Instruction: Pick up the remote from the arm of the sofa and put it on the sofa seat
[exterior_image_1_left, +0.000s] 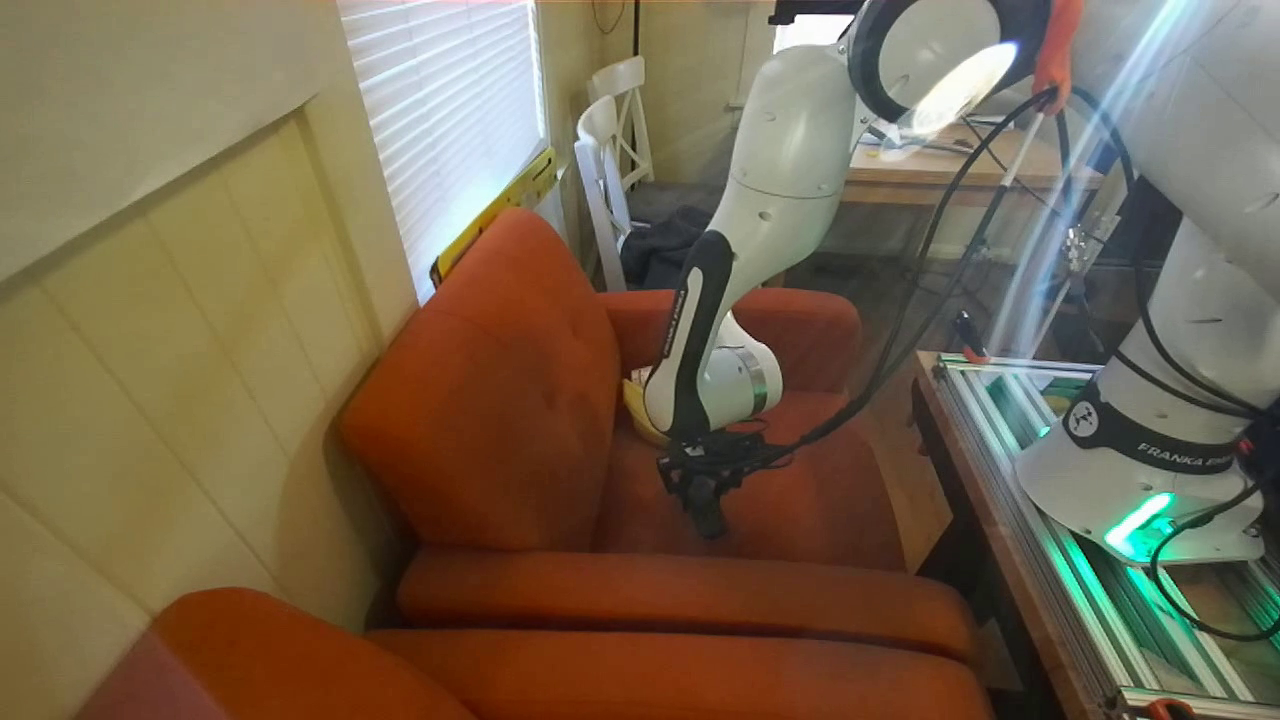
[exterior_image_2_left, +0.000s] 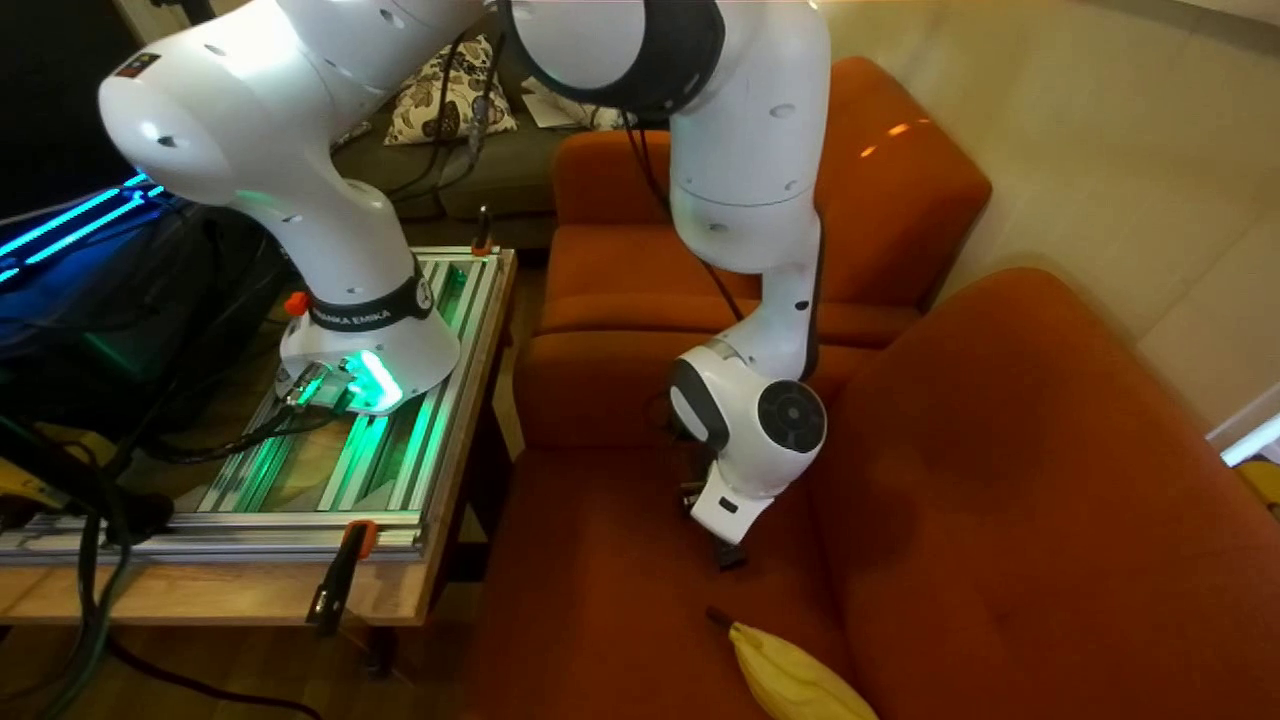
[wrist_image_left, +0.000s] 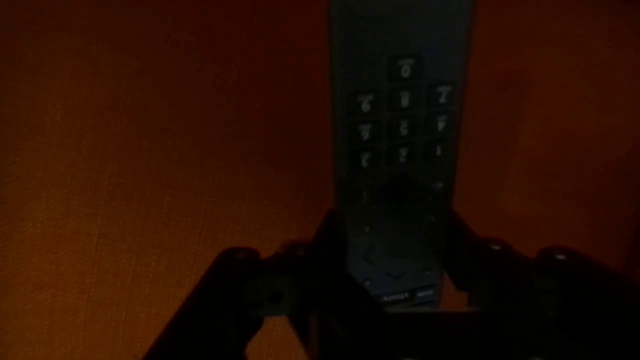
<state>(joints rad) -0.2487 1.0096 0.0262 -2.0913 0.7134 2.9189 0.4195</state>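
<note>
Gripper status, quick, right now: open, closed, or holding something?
Gripper: closed, holding the remote, with its fingers against both long edges.

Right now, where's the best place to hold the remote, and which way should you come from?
I'd pinch the remote across its two long edges, near the middle, from above: it's a slim bar, button side showing in the wrist view. The gripper points down with a finger at each long edge, nearer one end.
</note>
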